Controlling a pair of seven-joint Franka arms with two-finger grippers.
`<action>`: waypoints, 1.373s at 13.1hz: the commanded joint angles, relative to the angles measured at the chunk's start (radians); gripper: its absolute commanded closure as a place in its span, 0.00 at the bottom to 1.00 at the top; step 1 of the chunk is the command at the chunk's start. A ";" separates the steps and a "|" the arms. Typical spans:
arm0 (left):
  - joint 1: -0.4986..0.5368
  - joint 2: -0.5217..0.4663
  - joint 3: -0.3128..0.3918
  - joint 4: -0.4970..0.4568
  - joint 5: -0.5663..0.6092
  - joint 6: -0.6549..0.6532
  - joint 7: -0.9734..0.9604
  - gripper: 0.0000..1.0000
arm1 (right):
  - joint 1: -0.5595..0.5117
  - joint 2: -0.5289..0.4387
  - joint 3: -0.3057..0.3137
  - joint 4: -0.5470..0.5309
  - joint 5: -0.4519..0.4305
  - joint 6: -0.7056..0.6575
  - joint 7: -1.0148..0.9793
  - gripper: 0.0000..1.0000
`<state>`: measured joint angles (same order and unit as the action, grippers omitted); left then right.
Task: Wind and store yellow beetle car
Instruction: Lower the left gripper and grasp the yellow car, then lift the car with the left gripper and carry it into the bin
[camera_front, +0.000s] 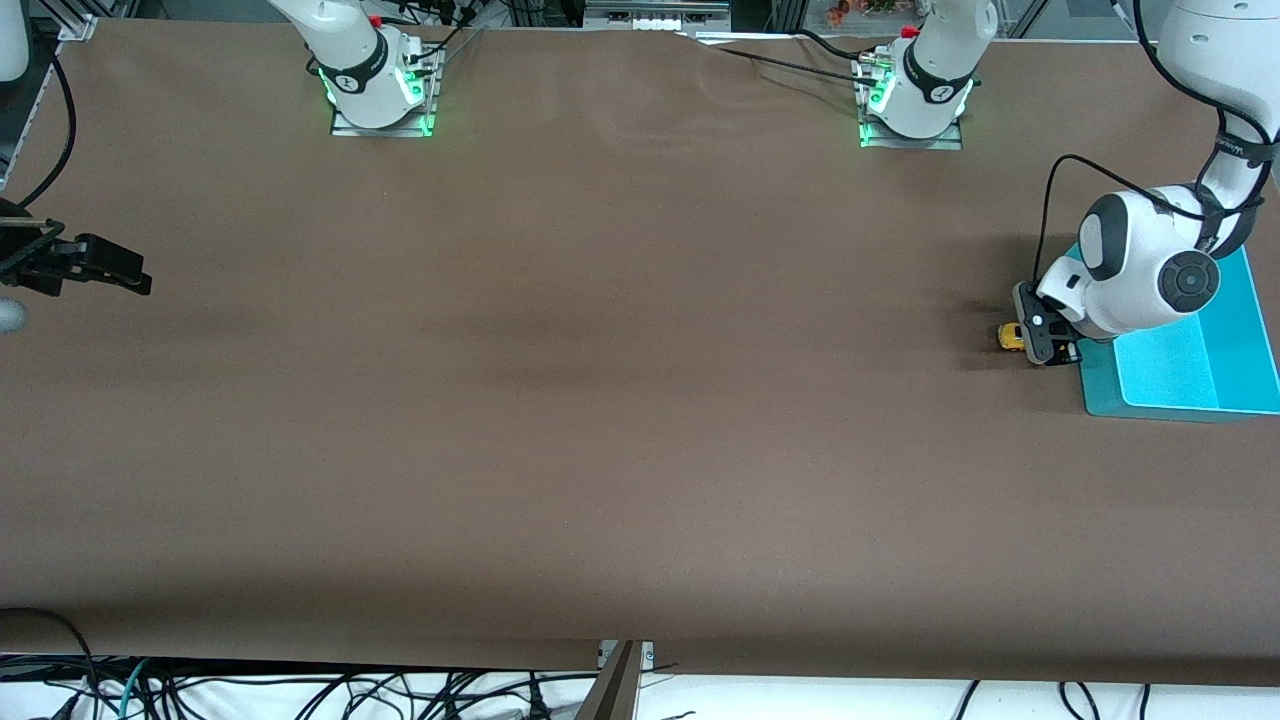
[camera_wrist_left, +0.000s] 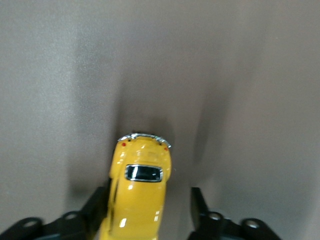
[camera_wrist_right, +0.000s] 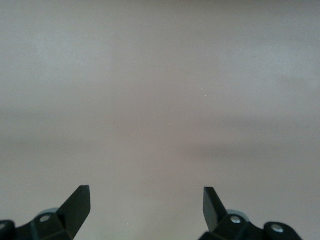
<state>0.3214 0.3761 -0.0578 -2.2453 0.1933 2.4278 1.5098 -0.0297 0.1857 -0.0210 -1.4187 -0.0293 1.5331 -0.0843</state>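
The yellow beetle car (camera_front: 1011, 337) stands on the brown table beside the teal tray (camera_front: 1100, 385), at the left arm's end. In the left wrist view the car (camera_wrist_left: 140, 192) lies between my left gripper's fingers, its chrome bumper pointing away from the wrist. My left gripper (camera_front: 1048, 345) is low over the car and open (camera_wrist_left: 150, 202): one finger (camera_wrist_left: 97, 205) is against the car's side, the other (camera_wrist_left: 200, 205) stands apart from it. My right gripper (camera_front: 125, 275) waits open and empty (camera_wrist_right: 146, 200) above the table at the right arm's end.
The teal tray's pale blue floor (camera_front: 1170, 365) is partly covered by the left arm's wrist (camera_front: 1140, 260). The brown table cover (camera_front: 600, 400) stretches between the two arms. Cables hang along the table's near edge.
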 joint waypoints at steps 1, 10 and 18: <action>0.019 -0.019 -0.016 0.007 0.021 0.002 0.091 0.75 | -0.004 -0.017 0.004 -0.014 0.014 -0.002 0.015 0.00; 0.007 -0.175 -0.324 0.344 -0.014 -0.712 -0.114 0.83 | -0.003 -0.017 0.006 -0.012 0.015 -0.002 0.017 0.00; 0.195 -0.154 -0.301 0.481 0.167 -0.906 0.051 0.80 | -0.004 -0.017 0.006 -0.011 0.015 -0.002 0.015 0.00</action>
<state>0.4467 0.1864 -0.3470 -1.7935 0.2988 1.5198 1.4853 -0.0284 0.1857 -0.0189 -1.4188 -0.0278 1.5331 -0.0803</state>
